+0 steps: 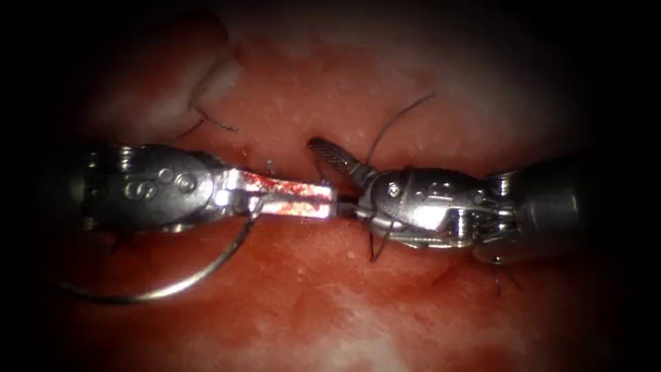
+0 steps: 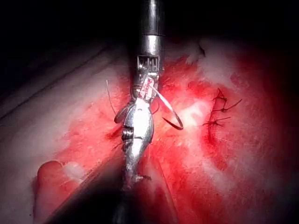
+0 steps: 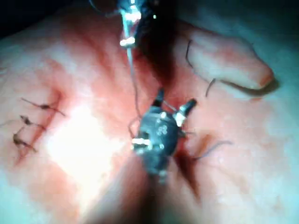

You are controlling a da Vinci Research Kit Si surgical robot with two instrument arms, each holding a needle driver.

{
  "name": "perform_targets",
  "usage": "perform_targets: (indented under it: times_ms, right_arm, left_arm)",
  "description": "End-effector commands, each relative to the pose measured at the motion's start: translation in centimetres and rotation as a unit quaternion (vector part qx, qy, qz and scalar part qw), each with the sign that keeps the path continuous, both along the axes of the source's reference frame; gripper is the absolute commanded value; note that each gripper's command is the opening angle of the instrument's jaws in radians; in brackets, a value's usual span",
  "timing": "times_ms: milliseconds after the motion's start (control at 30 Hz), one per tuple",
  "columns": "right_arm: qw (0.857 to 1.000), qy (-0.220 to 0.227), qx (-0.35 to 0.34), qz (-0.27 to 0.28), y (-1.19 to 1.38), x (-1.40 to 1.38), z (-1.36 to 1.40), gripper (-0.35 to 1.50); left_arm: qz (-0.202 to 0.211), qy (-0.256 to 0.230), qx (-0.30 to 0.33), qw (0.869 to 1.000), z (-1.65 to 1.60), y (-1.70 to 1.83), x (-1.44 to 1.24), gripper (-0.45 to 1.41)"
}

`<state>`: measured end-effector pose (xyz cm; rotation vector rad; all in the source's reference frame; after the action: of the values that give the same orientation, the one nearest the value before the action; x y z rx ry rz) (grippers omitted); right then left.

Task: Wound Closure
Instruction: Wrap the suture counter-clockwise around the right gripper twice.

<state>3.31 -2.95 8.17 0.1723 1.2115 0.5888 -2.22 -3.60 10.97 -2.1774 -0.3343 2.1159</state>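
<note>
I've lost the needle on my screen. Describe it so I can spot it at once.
Find the left tool, the red-smeared jaws entering from the endoscope view's left over the tissue. The needle is clamped near one end in those shut jaws and sweeps down and left, clear of the tissue. It is a thick shiny arc, unlike the fine dark thread.

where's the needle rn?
Endoscope view: the needle is held near one end in the left tool, arcing down and left below it, over the tissue, not in it.

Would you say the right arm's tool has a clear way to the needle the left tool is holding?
Probably not directly: the left tool, jaws shut on the needle near one end, lies between them. The curve hangs free of the tissue, beyond it. The right tool stands open, holding nothing.
</note>
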Motion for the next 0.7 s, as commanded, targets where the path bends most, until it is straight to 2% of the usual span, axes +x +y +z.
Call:
perform_targets:
  times_ms: [33,167,400,700]
  right_arm:
    - [1.000,0.002,0.001,-0.006,-0.07,0.09,0.03,0.58]
    - [1.000,0.010,0.004,-0.016,-0.10,0.13,0.00,0.58]
    - [0.999,0.024,0.003,-0.039,-0.19,0.17,-0.06,0.58]
    - [0.998,0.037,0.003,-0.056,-0.24,0.19,-0.10,0.58]
  left_arm:
    - [-0.001,0.000,-0.001,1.000,0.06,0.02,-0.05,-0.45]
    - [-0.004,0.002,0.001,1.000,0.10,0.16,-0.04,-0.45]
    - [-0.005,0.020,-0.004,1.000,0.41,0.52,0.00,-0.45]
    - [0.006,0.038,-0.015,0.999,0.80,0.55,0.06,-0.45]
